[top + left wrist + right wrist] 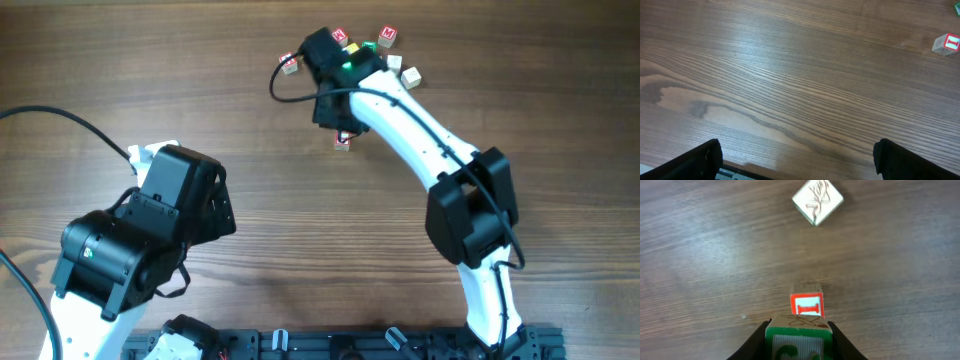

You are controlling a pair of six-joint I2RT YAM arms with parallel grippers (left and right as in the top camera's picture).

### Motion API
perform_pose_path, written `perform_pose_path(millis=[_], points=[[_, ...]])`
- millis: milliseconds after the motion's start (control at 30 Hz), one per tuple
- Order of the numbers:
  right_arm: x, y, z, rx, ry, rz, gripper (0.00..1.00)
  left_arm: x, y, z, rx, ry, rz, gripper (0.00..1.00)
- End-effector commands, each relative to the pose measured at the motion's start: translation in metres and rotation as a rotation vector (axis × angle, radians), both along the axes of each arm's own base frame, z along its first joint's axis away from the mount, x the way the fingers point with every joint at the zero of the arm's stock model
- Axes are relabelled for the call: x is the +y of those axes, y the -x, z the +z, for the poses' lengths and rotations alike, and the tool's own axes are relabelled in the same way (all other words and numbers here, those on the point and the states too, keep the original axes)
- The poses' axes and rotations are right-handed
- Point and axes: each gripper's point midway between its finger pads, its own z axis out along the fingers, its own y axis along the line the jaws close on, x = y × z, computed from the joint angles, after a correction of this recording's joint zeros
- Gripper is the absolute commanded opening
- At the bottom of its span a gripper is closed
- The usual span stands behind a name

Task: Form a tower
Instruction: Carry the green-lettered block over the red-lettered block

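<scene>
The black-and-white left arm [140, 230] sits at the lower left of the brown wood-grain desk [250, 190]. The left jaws stand spread wide with only bare desk between them. Far up to their right in the left wrist view lies a loose pale wooden cube with a red-framed letter [945, 43].

Further right in the overhead view, a small pale cube [290, 65] lies just left of the head of the white right arm [420, 130]. A red-marked cube [343, 140] lies at that arm's near edge.

The right jaws are pinching a pale wooden cube with a green letter [797, 347]. It is at the far middle of the desk. Just beyond it stands a pale cube with a red letter I [807, 305]; I cannot tell whether the green one rests on it. Farther off lies a loose pale cube with a carved drawing [817, 201].

Rightmost overhead are a red-topped cube [387, 37], a plain pale cube [395, 62] and another pale one [411, 77] just right of it.
</scene>
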Motion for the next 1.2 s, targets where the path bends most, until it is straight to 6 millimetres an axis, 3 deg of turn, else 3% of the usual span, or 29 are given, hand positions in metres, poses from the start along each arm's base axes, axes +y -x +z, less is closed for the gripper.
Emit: perform_pose_path(millis=[0,167,467,633,767,867,933,1033,1167], points=[[-0.008,0.000,-0.005,-0.064,0.074,-0.066,0.21,0.002,0.000,0.001,-0.008,-0.007,0.002,1.00],[-0.007,-0.007,-0.025,-0.100,0.072,-0.038,0.21,0.002,0.000,0.001,-0.008,-0.007,0.002,1.00],[0.004,-0.003,-0.028,-0.067,0.068,0.154,0.22,0.002,0.000,0.001,-0.008,-0.007,0.002,1.00],[0.005,0.002,-0.029,-0.043,0.061,0.177,0.20,0.002,0.000,0.001,-0.008,-0.007,0.002,1.00],[-0.001,0.010,0.002,-0.056,0.050,0.178,0.18,0.002,0.000,0.001,-0.008,-0.007,0.002,1.00],[0.005,0.002,0.027,-0.131,0.015,0.201,0.18,0.002,0.000,0.001,-0.008,-0.007,0.002,1.00],[0.010,-0.005,0.017,-0.162,0.007,0.230,0.18,0.002,0.000,0.001,-0.008,-0.007,0.002,1.00],[0.005,0.006,-0.009,-0.122,-0.001,0.192,0.16,0.002,0.000,0.001,-0.008,-0.007,0.002,1.00],[0.005,0.004,-0.009,-0.128,0.002,0.204,0.15,0.002,0.000,0.001,-0.008,-0.007,0.002,1.00]])
